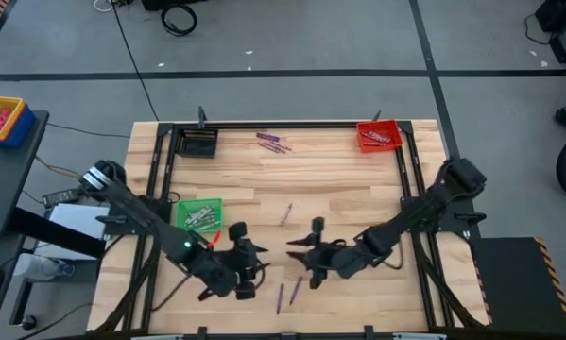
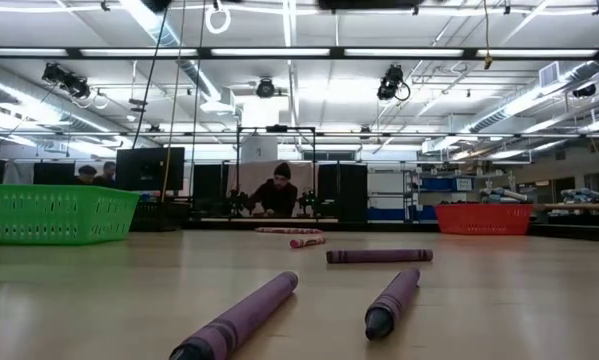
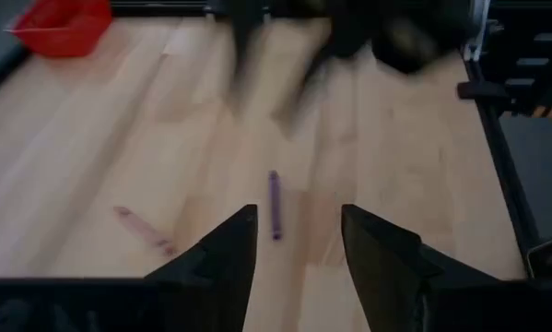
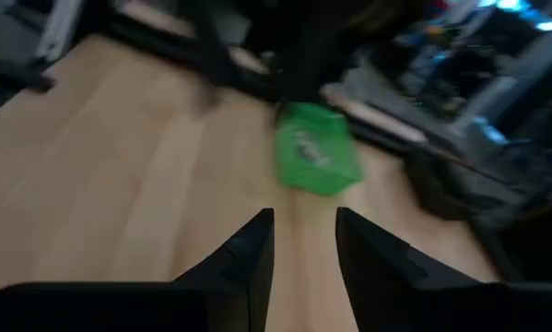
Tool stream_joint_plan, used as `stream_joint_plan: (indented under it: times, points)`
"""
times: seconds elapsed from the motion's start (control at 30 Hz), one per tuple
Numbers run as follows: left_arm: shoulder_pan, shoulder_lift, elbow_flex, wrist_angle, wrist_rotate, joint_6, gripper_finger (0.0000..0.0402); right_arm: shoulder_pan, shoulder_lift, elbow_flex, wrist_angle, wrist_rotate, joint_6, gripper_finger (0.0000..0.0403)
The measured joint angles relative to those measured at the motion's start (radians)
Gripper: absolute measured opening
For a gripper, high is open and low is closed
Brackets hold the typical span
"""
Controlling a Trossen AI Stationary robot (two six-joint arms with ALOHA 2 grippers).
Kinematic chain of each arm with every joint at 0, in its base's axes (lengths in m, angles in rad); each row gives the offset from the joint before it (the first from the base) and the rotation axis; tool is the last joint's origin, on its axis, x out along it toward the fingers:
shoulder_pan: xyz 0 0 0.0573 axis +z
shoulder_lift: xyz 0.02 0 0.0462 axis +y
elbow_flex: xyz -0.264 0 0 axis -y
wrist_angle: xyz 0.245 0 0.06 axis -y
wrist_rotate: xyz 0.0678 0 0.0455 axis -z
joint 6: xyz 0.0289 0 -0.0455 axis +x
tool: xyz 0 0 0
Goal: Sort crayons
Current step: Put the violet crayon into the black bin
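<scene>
Crayons lie loose on the wooden table: a purple cluster (image 1: 273, 142) at the far side, one alone (image 1: 285, 213) in the middle, and two purple ones (image 1: 287, 294) near the front edge. The low view shows purple crayons (image 2: 241, 318) lying flat up close. My left gripper (image 1: 248, 247) hovers open near the front, left of centre. In its wrist view a purple crayon (image 3: 275, 205) and a pinkish one (image 3: 145, 231) lie ahead of the open fingers (image 3: 299, 249). My right gripper (image 1: 306, 248) faces it from the right, open (image 4: 303, 242), with nothing between its fingers.
A green bin (image 1: 199, 214) holding several crayons sits left of centre, beside my left arm. A red bin (image 1: 379, 135) stands at the far right corner and a black bin (image 1: 197, 144) at the far left. A black frame (image 1: 292, 124) borders the table.
</scene>
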Motion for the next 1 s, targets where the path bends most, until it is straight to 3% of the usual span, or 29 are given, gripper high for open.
stream_joint_plan:
  times: [0.23, 0.53, 1.0]
  points:
    - [0.078, 0.174, -0.114, 0.408, 0.035, 0.113, 0.0172, 0.102, -0.22, 0.0, -0.086, 0.191, 0.012, 0.0123]
    - [0.225, 0.462, -0.096, 0.781, 0.193, 0.231, 0.0172, 0.206, -0.313, -0.037, -0.12, 0.216, 0.105, 0.0123]
    - [0.255, 0.566, -0.098, 0.795, 0.24, 0.125, 0.0172, 0.192, -0.274, -0.041, -0.129, 0.185, 0.107, 0.0123]
